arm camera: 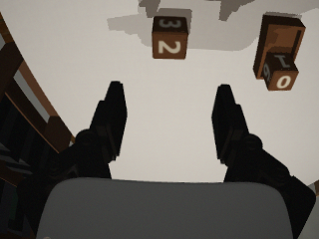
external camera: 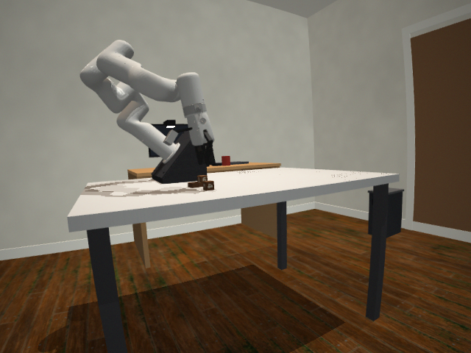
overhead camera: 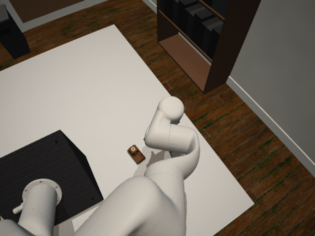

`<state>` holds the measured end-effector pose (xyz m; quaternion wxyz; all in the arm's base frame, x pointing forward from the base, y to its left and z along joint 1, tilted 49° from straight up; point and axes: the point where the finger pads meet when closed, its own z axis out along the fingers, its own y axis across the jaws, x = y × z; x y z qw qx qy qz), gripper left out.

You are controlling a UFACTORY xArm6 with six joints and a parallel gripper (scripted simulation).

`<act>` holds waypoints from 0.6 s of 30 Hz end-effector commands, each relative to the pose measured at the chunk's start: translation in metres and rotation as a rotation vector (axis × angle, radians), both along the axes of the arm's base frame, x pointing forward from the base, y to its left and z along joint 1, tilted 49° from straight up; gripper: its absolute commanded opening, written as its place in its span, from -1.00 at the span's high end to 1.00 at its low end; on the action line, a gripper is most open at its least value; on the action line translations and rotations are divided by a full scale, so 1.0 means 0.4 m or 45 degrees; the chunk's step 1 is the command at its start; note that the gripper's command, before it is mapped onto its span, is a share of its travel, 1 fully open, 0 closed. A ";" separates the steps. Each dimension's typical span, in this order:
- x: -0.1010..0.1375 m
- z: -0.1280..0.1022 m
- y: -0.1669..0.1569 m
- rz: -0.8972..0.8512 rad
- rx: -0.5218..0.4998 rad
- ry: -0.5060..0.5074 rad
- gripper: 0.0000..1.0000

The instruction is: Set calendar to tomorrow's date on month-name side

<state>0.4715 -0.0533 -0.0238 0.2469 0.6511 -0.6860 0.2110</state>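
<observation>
The brown wooden tray [arm camera: 279, 46] lies flat on the white table, and it also shows in the top view [overhead camera: 137, 155]. One cube [arm camera: 278, 74] stands in one end of the tray, with a 1 and a 0 on the faces I see; its top shows a 0 in the top view [overhead camera: 133, 149]. The other cube [arm camera: 169, 38] lies loose on the table beside the tray, showing a 3 and a 2. It also shows in the exterior view [external camera: 207, 185]. My gripper [arm camera: 169, 99] hangs open and empty above the table, well clear of the loose cube. The arm hides that cube in the top view.
The arm's black base block [overhead camera: 43, 167] stands at the table's near left. A dark bookshelf [overhead camera: 201, 38] stands on the floor past the table's right edge. A desk with a monitor and a red cup [external camera: 226, 160] stands behind the table.
</observation>
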 end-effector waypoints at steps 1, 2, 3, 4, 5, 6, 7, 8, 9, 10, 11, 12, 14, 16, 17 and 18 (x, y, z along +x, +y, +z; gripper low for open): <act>0.002 -0.002 0.006 0.003 -0.170 0.009 -0.37; 0.002 -0.002 0.006 0.003 -0.170 0.009 -0.37; 0.003 -0.001 0.007 0.005 -0.207 0.006 -0.37; 0.004 0.001 0.008 0.007 -0.234 0.003 -0.37; 0.005 0.000 0.010 0.008 -0.248 0.001 -0.37; 0.005 -0.003 0.014 0.008 -0.248 0.001 -0.37; 0.006 -0.004 0.015 0.008 -0.248 0.001 -0.37; 0.006 -0.004 0.015 0.008 -0.248 0.001 -1.00; 0.006 -0.004 0.015 0.008 -0.248 0.001 -1.00; 0.006 -0.004 0.015 0.008 -0.248 0.001 -1.00; 0.006 -0.004 0.015 0.008 -0.248 0.001 -1.00; 0.006 -0.004 0.015 0.008 -0.248 0.001 -1.00; 0.006 -0.004 0.015 0.008 -0.248 0.001 -1.00; 0.006 -0.004 0.015 0.008 -0.248 0.001 -1.00; 0.006 -0.004 0.015 0.008 -0.248 0.001 -1.00; 0.006 -0.004 0.015 0.008 -0.248 0.001 -1.00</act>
